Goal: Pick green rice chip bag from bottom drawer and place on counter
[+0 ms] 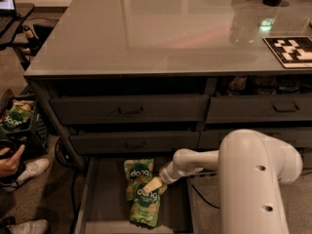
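Arm (253, 179): one, white, bulky upper link at right, slimmer forearm (192, 161) extended left and downward. End effector (152, 184): pale tip at forearm's end, low, centre of view.

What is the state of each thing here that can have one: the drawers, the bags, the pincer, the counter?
bottom drawer: pulled open.
upper drawers: not pulled out like the bottom one.
green rice chip bag: lying flat on the bottom drawer's floor, not lifted.
second bag: lying flat in the same drawer, overlapping the first.
pincer: low inside the bottom drawer, at the first bag's upper end.
counter: no chip bag on it yet.
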You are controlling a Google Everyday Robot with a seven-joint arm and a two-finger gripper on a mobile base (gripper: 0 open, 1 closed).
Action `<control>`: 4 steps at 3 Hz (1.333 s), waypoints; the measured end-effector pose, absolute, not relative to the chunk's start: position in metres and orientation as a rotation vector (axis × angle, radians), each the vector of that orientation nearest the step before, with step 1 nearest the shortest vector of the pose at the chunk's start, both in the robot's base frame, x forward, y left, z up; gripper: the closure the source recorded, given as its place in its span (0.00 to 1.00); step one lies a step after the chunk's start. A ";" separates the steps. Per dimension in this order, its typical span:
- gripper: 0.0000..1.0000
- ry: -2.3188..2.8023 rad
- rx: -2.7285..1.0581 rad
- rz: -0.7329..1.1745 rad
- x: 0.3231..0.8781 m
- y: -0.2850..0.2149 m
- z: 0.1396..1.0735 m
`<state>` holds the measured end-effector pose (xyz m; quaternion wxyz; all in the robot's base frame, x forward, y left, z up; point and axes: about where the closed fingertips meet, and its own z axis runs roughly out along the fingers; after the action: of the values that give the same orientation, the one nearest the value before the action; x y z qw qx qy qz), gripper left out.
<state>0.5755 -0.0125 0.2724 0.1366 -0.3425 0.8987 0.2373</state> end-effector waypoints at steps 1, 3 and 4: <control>0.00 2.634 -0.947 0.667 0.590 -0.011 0.240; 0.00 2.683 -0.944 0.635 0.599 -0.013 0.199; 0.00 2.696 -0.961 0.643 0.600 -0.007 0.185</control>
<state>0.6005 -0.0075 0.1846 0.1037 -0.3258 0.9141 0.2180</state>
